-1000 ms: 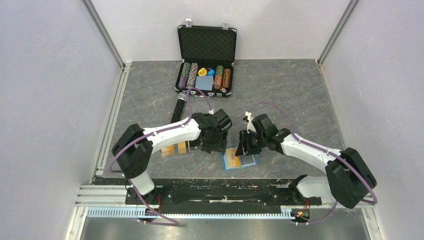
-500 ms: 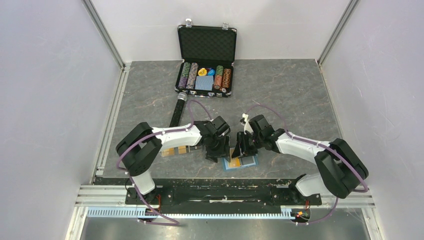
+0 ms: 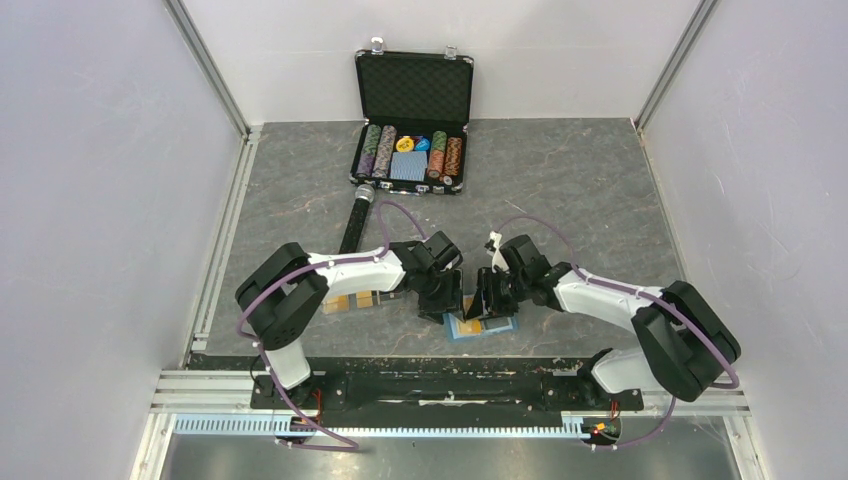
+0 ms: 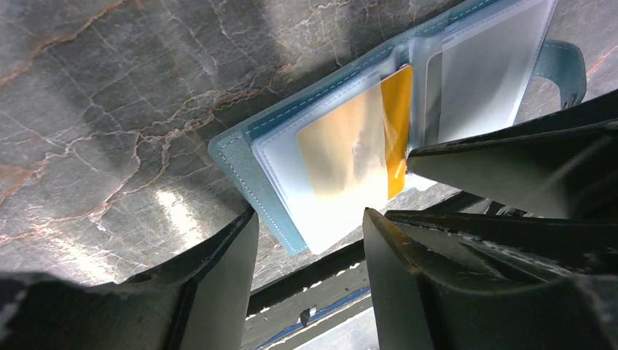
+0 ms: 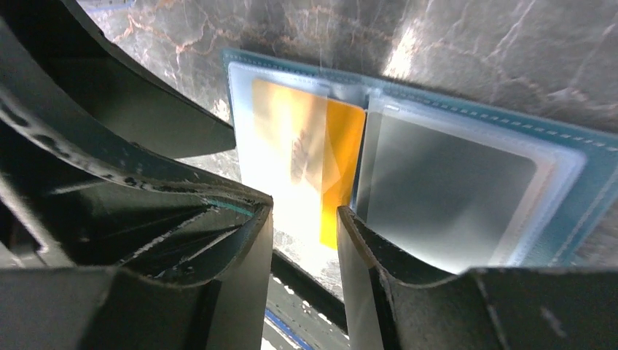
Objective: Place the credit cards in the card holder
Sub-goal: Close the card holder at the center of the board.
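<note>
Hovering low, our two grippers meet over the card holder (image 3: 481,326), which lies spread open on the table (image 3: 600,190) close to its near edge, about midway along. Our left gripper (image 4: 310,213) has its jaws well apart with nothing between them. Our right gripper (image 5: 304,208) shows a narrower gap, likewise empty. One orange credit card (image 5: 310,146) sits partly tucked in the clear sleeve of the page nearer our left arm. More credit cards (image 3: 347,302) lie under the left forearm, partly hidden.
</note>
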You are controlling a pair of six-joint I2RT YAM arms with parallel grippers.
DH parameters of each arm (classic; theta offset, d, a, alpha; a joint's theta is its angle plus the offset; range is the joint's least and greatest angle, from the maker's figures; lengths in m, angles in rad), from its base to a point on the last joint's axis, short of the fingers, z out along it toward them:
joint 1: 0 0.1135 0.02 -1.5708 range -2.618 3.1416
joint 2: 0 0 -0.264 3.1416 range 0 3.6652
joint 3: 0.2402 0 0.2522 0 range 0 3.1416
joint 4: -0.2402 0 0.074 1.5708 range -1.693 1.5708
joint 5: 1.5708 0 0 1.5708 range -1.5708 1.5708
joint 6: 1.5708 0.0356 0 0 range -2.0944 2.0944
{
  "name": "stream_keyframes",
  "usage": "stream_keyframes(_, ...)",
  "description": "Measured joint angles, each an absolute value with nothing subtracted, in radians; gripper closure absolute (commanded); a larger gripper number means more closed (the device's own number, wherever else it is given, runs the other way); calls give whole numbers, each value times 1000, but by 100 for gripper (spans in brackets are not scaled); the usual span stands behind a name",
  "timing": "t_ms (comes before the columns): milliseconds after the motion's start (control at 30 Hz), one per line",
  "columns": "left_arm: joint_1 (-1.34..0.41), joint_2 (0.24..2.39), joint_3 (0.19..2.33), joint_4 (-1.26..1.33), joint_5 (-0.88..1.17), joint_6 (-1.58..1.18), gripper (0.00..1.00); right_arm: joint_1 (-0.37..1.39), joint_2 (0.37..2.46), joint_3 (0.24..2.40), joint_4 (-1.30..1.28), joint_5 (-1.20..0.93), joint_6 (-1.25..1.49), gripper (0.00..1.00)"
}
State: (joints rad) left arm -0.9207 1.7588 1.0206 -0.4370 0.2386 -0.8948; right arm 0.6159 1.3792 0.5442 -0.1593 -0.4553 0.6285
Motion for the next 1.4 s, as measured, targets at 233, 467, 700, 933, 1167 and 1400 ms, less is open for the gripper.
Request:
stream_keyframes(233,-921,1759,1008,-402,247,-905,43,618,1377,593,-215,-387,587,61)
stream_keyframes(467,-914,1760,995,-385,261,-915,46,619,1417,545,-112,-472,620,65)
stream_keyframes(700,-894,1759,983,-386,284,-916,47,617,1420,488,10,-536,714,67)
stream_keyframes(933,-883,1753,974,-368,298,-918,47,633,1394,559,-131,-453,669,66)
stream_keyframes(1167,-881,1754,972,-363,291,-918,54,638,1384,611,-257,-345,587,69)
stream_keyframes(1400,-881,1759,971,-356,293,-918,57,638,1385,611,-312,-291,560,69)
